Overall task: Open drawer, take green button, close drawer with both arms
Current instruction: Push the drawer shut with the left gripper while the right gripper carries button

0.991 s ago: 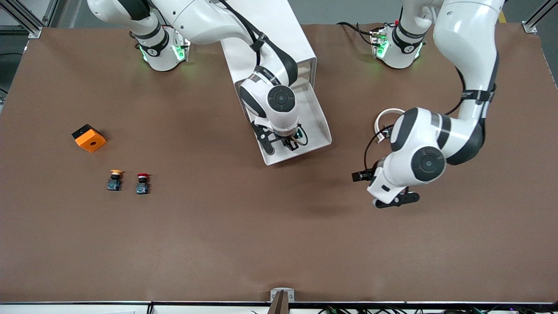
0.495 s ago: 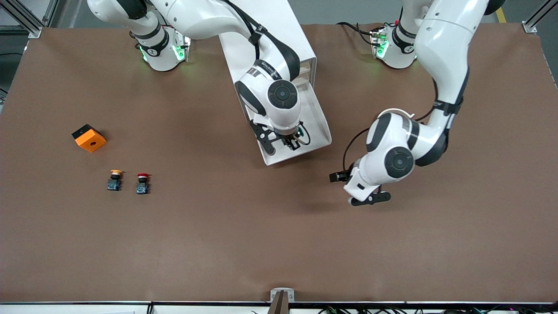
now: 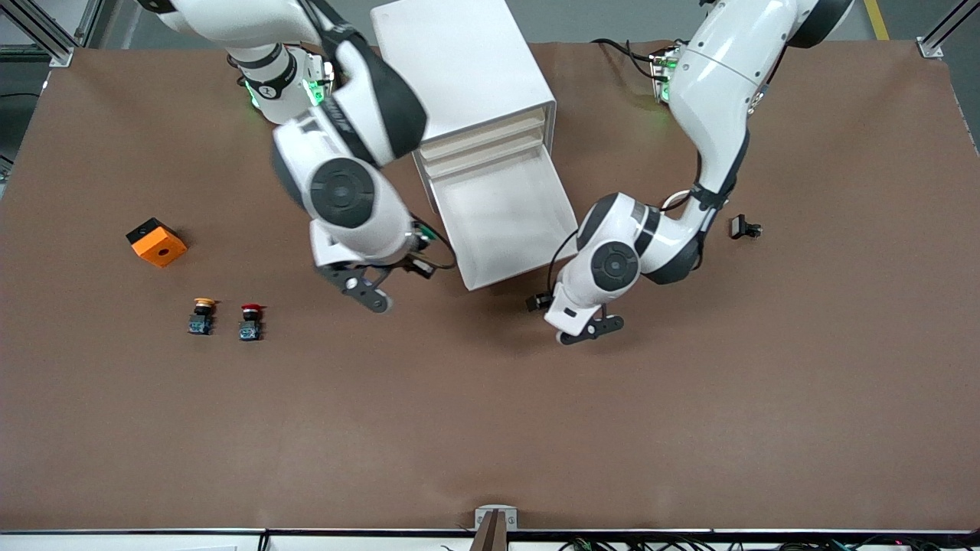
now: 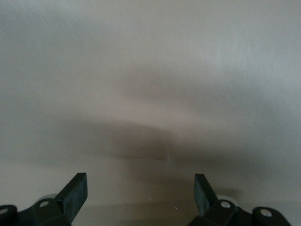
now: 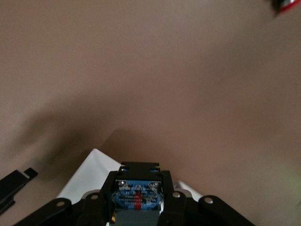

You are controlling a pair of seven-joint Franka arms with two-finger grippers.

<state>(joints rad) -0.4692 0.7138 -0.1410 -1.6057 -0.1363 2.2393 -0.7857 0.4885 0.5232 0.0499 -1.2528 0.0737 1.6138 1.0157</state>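
Note:
The white cabinet (image 3: 459, 61) stands between the arm bases. Its lowest drawer (image 3: 528, 264) is pulled out toward the front camera, and its tray shows nothing inside. My right gripper (image 3: 419, 264) is over the brown table beside the open drawer, toward the right arm's end. It is shut on the button (image 5: 138, 197), whose bluish base block shows between the fingers (image 5: 107, 193). A bit of green shows at the hand in the front view. My left gripper (image 3: 538, 301) is open and empty, low by the drawer's front corner. In the left wrist view the left gripper (image 4: 139, 195) faces a pale blurred surface.
An orange block (image 3: 156, 242), a yellow-capped button (image 3: 201, 316) and a red-capped button (image 3: 249, 321) lie toward the right arm's end. A small black part (image 3: 744, 227) lies toward the left arm's end. The red cap also shows at the right wrist view's edge (image 5: 287, 4).
My right gripper has come out of the drawer with the button and moved toward the right arm's end. My left gripper has moved across the table to the drawer's front corner.

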